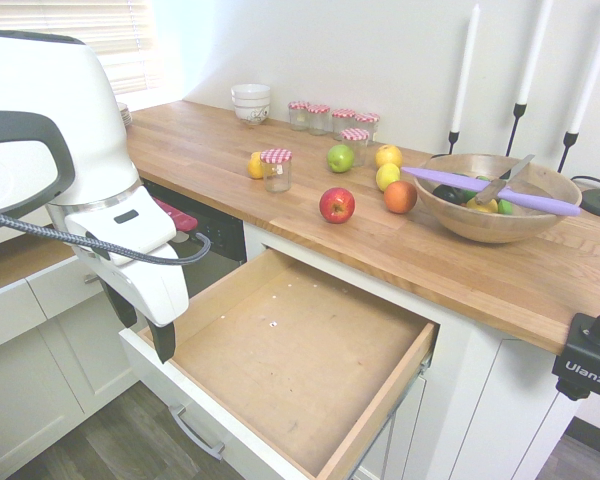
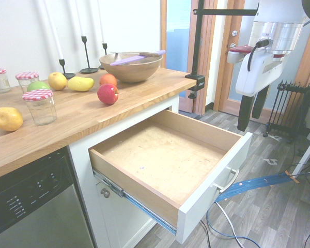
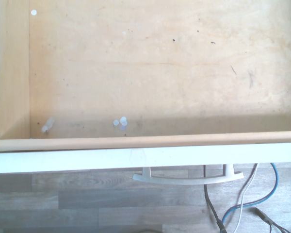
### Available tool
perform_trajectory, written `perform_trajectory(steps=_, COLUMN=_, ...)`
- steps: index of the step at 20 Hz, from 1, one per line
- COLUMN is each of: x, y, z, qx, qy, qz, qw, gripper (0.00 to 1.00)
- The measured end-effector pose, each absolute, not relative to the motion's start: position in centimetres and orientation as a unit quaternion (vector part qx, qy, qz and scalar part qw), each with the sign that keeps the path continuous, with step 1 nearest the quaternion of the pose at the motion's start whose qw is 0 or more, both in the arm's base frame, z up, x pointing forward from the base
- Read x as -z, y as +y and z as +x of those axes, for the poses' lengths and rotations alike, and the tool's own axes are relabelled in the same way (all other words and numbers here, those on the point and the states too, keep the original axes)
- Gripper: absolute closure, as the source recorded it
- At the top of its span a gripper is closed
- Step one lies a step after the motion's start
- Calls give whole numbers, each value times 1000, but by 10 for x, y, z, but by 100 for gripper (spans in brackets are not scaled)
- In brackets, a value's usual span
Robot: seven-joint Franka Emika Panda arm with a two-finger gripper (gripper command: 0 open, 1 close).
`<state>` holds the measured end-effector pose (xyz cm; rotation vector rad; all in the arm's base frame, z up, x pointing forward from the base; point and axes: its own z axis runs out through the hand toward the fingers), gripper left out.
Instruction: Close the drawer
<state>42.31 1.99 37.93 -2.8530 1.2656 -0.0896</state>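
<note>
Currently, the fingers [image 1: 148, 335] stand wide open, with a plain gap between the two dark tips and nothing held in them. They point down near the front of the drawer [image 1: 290, 345]; they are well above its white panel, not touching it. The white Franka arm [image 1: 80, 140] reaches in from the left in the first exterior view, its wrist bent so that the hand hangs steeply downward, slightly tilted.

The drawer is pulled well out from beneath the wooden tabletop [image 1: 430, 250], showing its plywood bottom and light wood sides. A silver bar handle [image 1: 195, 434] is fixed on its front panel, and small pale spots [image 3: 120, 122] show on the bottom, close to the front.

Above, the tabletop carries a red apple [image 1: 337, 205], an orange [image 1: 400, 196], a green apple [image 1: 341, 158] and a glass jar with a checked lid [image 1: 277, 171]. A wooden bowl [image 1: 495, 215] holds fruit, with a purple utensil [image 1: 490, 191] lying across its rim.
</note>
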Motion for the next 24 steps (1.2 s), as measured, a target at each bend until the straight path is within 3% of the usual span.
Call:
perform_trajectory(steps=6, x=-355, y=17, z=420, qx=22, qy=404, qz=-914, qw=5, gripper=0)
perform_trajectory(steps=24, x=-193, y=7, z=410, qx=-27, qy=400, qz=-916, qw=-29, gripper=0)
